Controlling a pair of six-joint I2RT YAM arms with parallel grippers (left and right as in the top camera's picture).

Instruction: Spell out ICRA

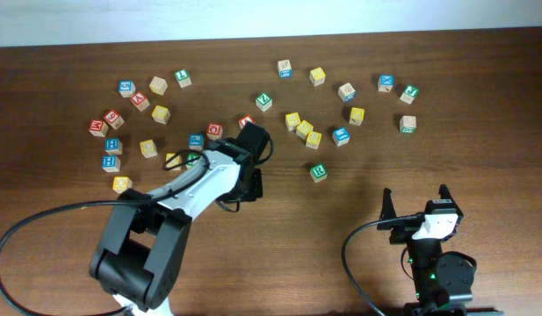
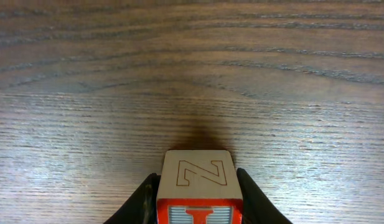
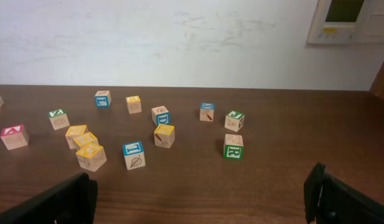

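Observation:
My left gripper [image 2: 198,199] is shut on a wooden cube [image 2: 196,174] with a red "I" on its near face and a "Z" on top, held low over bare table. In the overhead view this gripper [image 1: 250,183] hides the cube. The green "R" cube [image 1: 318,172] stands alone mid-table and another "R" shows in the right wrist view [image 3: 233,149]. A red "A" cube [image 3: 14,135] sits at the far left of that view. Several yellow cubes [image 1: 304,129] lie in a cluster; I cannot read which one is "C". My right gripper [image 1: 415,200] is open and empty near the front edge [image 3: 201,193].
Many other letter cubes lie scattered across the far half of the table, one group at the left [image 1: 112,145] and one at the right [image 1: 386,82]. A blue cube [image 3: 134,154] stands left of the other "R". A white wall [image 3: 179,37] backs the table.

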